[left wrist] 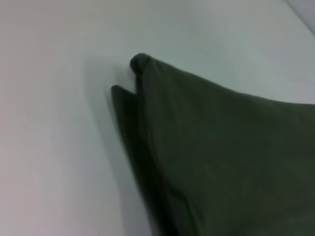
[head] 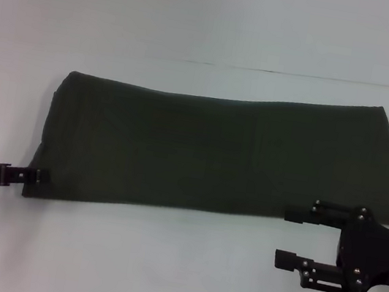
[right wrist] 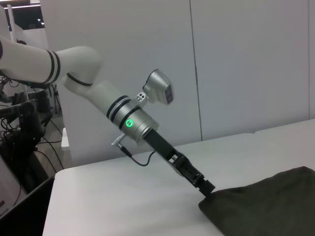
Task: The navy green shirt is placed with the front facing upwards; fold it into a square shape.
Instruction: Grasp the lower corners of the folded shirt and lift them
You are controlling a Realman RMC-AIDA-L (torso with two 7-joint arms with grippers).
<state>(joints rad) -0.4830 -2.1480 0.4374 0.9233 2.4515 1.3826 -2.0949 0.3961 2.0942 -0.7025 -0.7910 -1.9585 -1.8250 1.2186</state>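
two pincers, one folded shirt (head: 223, 154)

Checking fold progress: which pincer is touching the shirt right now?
The left pincer, at the navy green shirt's near left corner; the right pincer sits open beside it.

Open table lying all around the folded shirt

The navy green shirt (head: 223, 154) is lying as a wide band across the table (head: 160, 267), leaving bare strips before and behind it; the left end effector (head: 40, 176) is blocking its near left corner, the right end effector (head: 297, 236) is hovering off its near right edge
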